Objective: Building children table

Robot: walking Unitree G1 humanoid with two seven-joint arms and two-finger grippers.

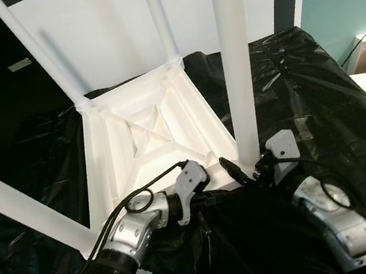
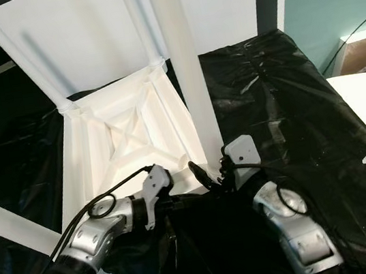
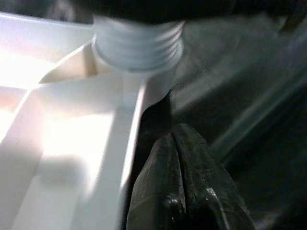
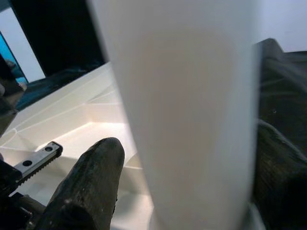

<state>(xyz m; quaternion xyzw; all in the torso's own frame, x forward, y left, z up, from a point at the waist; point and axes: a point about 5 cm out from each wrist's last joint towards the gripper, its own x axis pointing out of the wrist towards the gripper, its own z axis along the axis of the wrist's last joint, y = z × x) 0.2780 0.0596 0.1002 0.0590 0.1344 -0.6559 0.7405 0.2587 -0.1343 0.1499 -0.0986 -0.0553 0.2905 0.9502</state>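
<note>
Right gripper [image 2: 217,173] was open around the base of the upright white table leg [image 1: 237,67]. Left gripper [image 3: 180,187], fingers pressed together, sat just beside the inverted white tabletop [image 1: 149,142] corner, below the leg's threaded end.

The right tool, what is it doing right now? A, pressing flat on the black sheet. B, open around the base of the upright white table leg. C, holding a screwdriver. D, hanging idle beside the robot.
B: the right tool sits at the bottom of the upright white leg, and in the right wrist view its black fingers flank the leg on both sides above the upturned tabletop.
</note>
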